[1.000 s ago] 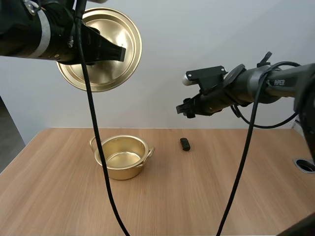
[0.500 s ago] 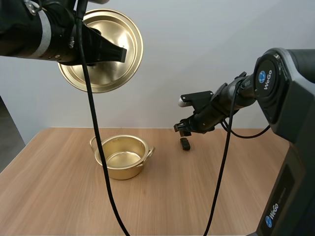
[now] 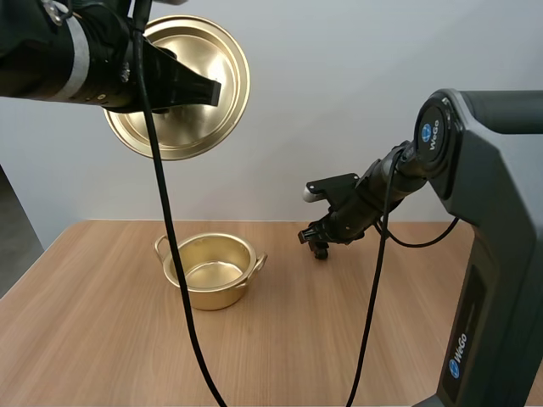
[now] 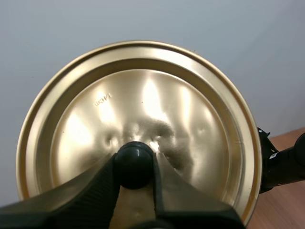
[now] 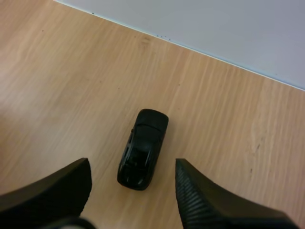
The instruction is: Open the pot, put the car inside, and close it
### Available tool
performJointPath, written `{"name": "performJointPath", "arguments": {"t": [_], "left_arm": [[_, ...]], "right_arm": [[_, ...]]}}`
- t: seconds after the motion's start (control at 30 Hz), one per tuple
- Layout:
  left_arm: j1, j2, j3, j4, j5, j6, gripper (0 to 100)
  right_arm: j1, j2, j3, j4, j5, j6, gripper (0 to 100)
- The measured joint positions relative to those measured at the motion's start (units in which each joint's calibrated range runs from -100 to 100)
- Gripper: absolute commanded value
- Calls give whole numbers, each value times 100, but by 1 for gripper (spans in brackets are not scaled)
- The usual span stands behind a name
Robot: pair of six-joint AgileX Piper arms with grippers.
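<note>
The left gripper [image 3: 204,87] is raised high over the table's left side. Its two black fingers are closed tight on the round black knob [image 4: 134,160] of the shiny gold metal lid [image 4: 157,105], which it holds on edge. Below it the round gold metal pot with two side handles [image 3: 208,295] stands open and empty on the light wooden table [image 3: 339,339], so the way in is free.

Further right, well apart from the pot and near the table's far edge, the small glossy black toy car [image 5: 143,148] sits on its wheels. It looks light and rigid, so it should need little squeeze. Its smooth rounded shell could slip, though, and its wheels could let it roll away from a nudge. The best hold is probably across its two long sides near the middle, with the pads flat on the doors rather than on the sloping ends.

The right gripper [image 3: 312,237] hangs just over the car with its fingers [image 5: 205,200] spread wide and holding nothing. In the right wrist view, the car's nearer end lies in the gap roughly midway between the tips, touching neither. Its length runs nearly along the gap, turned slightly askew. How far the tips stand above the tabletop I cannot tell.
</note>
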State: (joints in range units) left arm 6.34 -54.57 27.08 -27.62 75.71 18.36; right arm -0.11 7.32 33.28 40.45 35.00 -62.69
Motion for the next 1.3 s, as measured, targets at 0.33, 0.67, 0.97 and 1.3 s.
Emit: {"name": "performJointPath", "arguments": {"t": [0.33,0.67,0.97,1.3], "left_arm": [[0,0,0,0,121,0,0],[103,0,0,-145,220,0,0],[103,0,0,-143,220,0,0],[103,0,0,-428,220,143,0]], "right_arm": [[104,369,-106,92,-199,-74,80],[104,498,-106,-42,-368,-64,0],[104,24,-106,-171,-337,-253,0],[111,-1352,-92,1408,1558,-1408,0]]}}
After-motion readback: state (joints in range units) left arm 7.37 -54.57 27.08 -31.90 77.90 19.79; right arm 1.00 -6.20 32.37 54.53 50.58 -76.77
